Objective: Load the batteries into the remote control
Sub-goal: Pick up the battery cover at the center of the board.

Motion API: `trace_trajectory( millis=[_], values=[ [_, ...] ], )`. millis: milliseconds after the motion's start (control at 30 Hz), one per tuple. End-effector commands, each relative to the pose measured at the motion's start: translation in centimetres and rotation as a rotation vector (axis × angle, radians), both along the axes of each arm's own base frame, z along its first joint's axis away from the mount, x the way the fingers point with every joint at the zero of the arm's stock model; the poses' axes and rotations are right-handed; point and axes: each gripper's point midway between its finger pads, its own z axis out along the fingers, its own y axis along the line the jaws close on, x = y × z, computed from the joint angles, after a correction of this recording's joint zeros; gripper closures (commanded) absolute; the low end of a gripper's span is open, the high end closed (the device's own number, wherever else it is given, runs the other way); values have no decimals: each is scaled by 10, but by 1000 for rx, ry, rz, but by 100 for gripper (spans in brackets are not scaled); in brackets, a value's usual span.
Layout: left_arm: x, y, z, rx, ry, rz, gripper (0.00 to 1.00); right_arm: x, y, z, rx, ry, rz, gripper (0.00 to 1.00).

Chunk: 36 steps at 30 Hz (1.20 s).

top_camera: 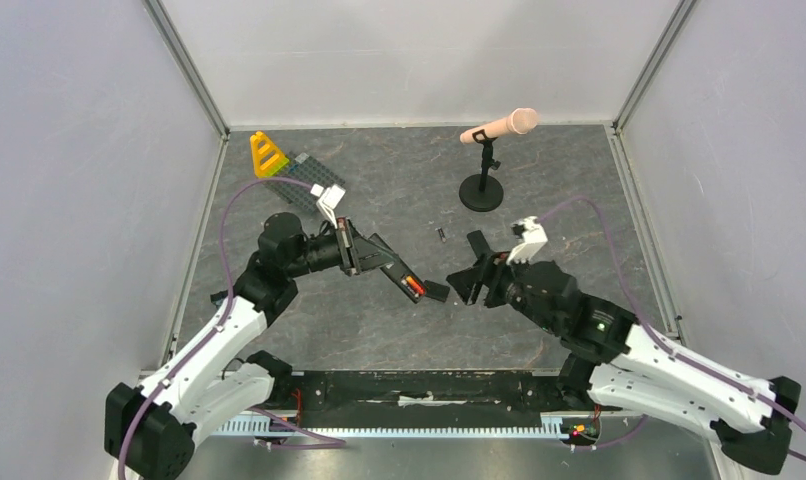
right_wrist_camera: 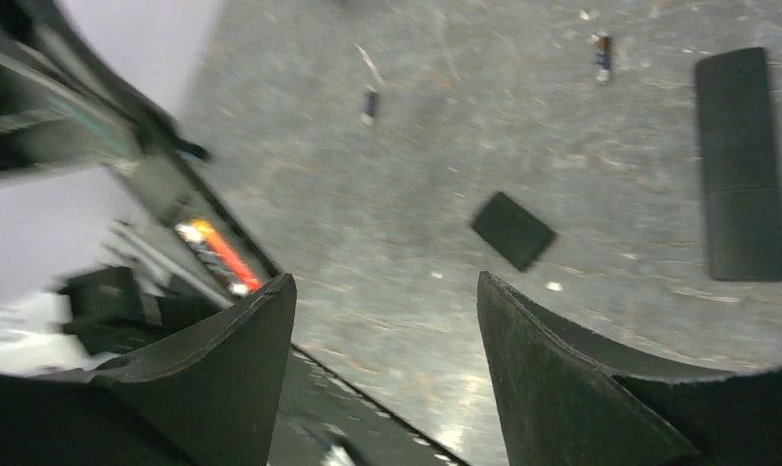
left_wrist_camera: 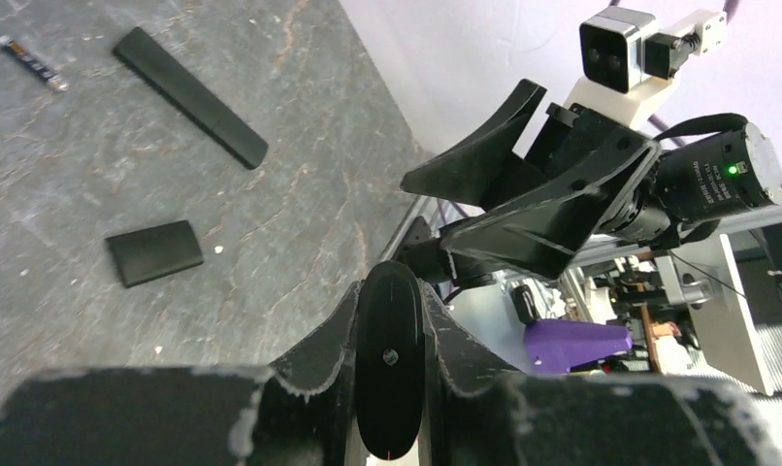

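Above the near half of the grey table [top_camera: 379,330], the two arms met tip to tip. Left gripper [top_camera: 377,256]: clamped tight on one end of the remote control [top_camera: 431,290], which was held off the surface, its free end pointing toward the right arm and its compartment uncovered. Two red-orange batteries [right_wrist_camera: 222,254] sat inside that compartment. Right gripper [top_camera: 476,268]: fingers [right_wrist_camera: 571,388] spread apart, nothing between them, just beside the remote's free end. On the table beneath, per the wrist views: a small black cover [right_wrist_camera: 511,230], lying flat; a long black bar [right_wrist_camera: 741,165], well apart from the cover; two loose cells beyond, one dark with a silvery end [right_wrist_camera: 602,53], one blurred [right_wrist_camera: 370,102]. Farther back: a pink microphone [top_camera: 499,126] on a black round-based stand [top_camera: 481,192]. Far left corner: a yellow triangular piece [top_camera: 267,155] touching a grey studded plate [top_camera: 304,170].
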Motion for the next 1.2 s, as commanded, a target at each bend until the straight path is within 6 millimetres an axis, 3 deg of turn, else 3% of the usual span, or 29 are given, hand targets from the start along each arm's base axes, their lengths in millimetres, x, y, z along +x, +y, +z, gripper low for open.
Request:
trace_trajectory(
  millis=[0,100,233,433,633,900,1167],
  values=[
    [0,18,1,77,-65,27,98,11,1,-43,-358,-45,102,29],
    [11,36,-19,138,23,126,98,11,20,-94,-553,27,288,29],
    [20,56,-43,215,107,233,98,28,27,-133,-773,41,411,28],
    [23,72,-71,300,197,288,98,51,39,-156,-930,35,573,26],
    [26,74,-80,309,211,252,98,58,37,-180,-1035,72,734,28],
    [33,74,-89,301,231,202,98,56,37,-194,-1058,124,886,32],
    [43,74,-90,286,247,209,98,50,22,-214,-1120,192,898,48]
  ],
)
